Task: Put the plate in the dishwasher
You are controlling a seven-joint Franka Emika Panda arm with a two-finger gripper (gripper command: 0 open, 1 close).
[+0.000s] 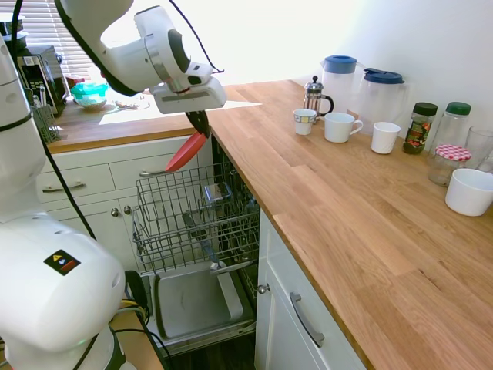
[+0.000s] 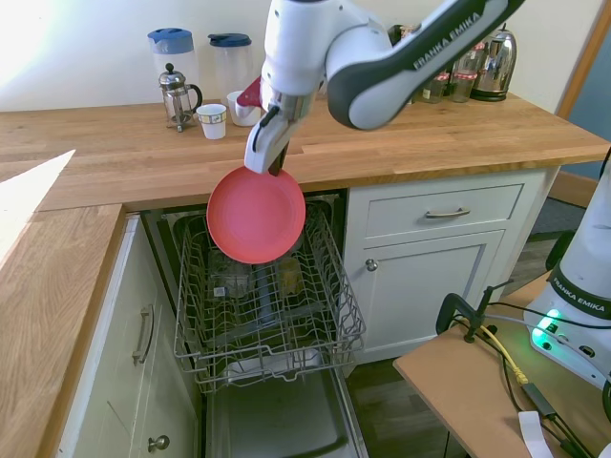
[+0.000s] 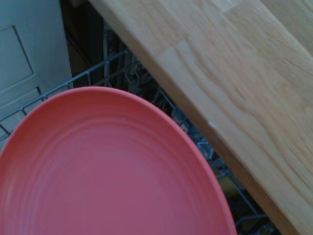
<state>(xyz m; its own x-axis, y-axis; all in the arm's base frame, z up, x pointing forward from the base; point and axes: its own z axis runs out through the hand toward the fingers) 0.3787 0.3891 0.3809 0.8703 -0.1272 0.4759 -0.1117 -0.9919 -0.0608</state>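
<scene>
Round coral-pink plate [image 2: 256,216]: stiff, judged light, possibly slippery; pinched at upper rim by gripper [image 2: 266,164], hung above grey wire dishwasher rack [image 2: 267,315].

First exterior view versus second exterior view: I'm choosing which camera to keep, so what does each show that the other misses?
Only the first shows the white bowl and a teal bowl by the window. Only the second shows the plate's full round face and a kettle. Both show the gripper shut on the plate's rim above the dishwasher's pulled-out rack, plus the French press, two jugs and mugs.
</scene>
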